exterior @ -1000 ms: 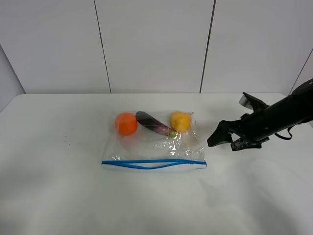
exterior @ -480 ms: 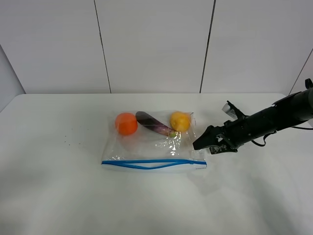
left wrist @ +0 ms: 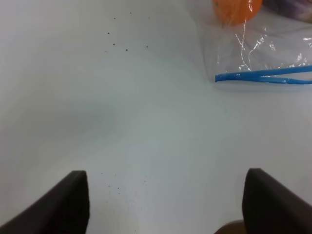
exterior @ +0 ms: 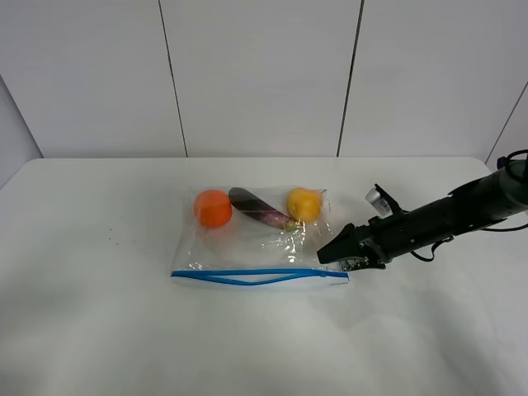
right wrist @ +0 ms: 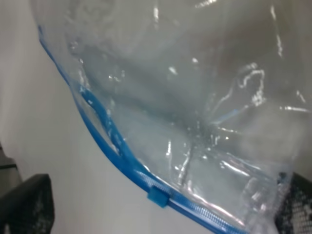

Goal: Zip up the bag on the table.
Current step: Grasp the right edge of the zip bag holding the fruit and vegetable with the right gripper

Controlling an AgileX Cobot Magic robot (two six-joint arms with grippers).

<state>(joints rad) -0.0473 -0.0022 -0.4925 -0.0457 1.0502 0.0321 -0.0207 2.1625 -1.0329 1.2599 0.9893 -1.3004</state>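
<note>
The clear bag point(exterior: 260, 243) lies on the white table point(exterior: 99, 322), its blue zipper strip point(exterior: 247, 276) along the near edge and partly gaping. An orange point(exterior: 213, 208), an eggplant point(exterior: 260, 208) and a yellow pear point(exterior: 304, 204) show through it. My right gripper point(exterior: 337, 254) is open, low at the bag's near right corner. The right wrist view shows the zipper strip point(right wrist: 97, 122) and its blue slider point(right wrist: 158, 197) between the spread fingers point(right wrist: 24, 204). My left gripper point(left wrist: 165, 204) is open and empty over bare table, with the bag's left corner point(left wrist: 258, 58) ahead of it.
White wall panels point(exterior: 256, 74) stand behind the table. A few small dark specks point(exterior: 115, 239) lie on the table left of the bag. The left arm is out of the exterior high view.
My right gripper has moved left and down, from well right of the bag to its near right corner. The bag has not moved.
</note>
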